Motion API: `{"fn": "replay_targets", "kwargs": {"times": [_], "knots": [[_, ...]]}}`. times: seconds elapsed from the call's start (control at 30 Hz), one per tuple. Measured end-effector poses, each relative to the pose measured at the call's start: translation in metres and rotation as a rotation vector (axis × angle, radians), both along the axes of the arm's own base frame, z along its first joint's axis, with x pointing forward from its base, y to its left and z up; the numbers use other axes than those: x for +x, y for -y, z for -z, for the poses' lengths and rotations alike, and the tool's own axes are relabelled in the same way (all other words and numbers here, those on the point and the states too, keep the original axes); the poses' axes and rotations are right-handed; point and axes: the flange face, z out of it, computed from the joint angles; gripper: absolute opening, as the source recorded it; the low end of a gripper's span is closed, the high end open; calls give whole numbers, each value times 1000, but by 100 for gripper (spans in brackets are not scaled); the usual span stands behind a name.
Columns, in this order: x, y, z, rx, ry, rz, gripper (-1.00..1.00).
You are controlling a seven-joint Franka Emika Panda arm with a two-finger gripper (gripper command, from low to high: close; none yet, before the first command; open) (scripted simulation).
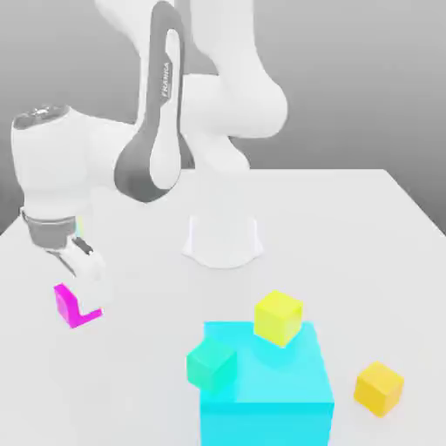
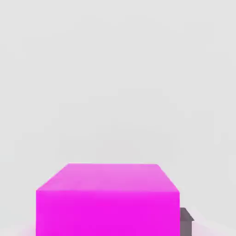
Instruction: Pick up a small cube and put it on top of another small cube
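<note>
White robot claw (image 1: 90, 300) closed on a small bright magenta cube (image 1: 73, 306), near the white desk's (image 1: 157, 366) left edge in the exterior view.

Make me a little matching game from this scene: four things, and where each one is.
Things
1. pink cube
2. golden cube
3. cyan block
4. yellow cube

Places
A. under the teal-green cube
B. at the gripper
C. on the big block
D. beside the big block

Pairs: 1-B, 2-D, 3-A, 4-C
</note>
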Motion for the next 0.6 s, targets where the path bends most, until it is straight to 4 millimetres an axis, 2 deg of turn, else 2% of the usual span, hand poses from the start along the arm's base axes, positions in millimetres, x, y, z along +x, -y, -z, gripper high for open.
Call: {"fn": "replay_targets", "kwargs": {"times": [0.13,0.27,0.3,0.33,0.4,0.43,0.6], "knots": [[51,-72,-37,1,0,-113,-100],[82,-150,-76,1,-1,-207,-100],[86,-163,-77,0,-2,-221,-100],[88,-169,-70,-1,-2,-227,-100],[89,-172,-45,-2,-2,-228,-100],[89,-173,-32,-2,-2,-229,100],[89,-175,-32,-2,-2,-234,100]]}}
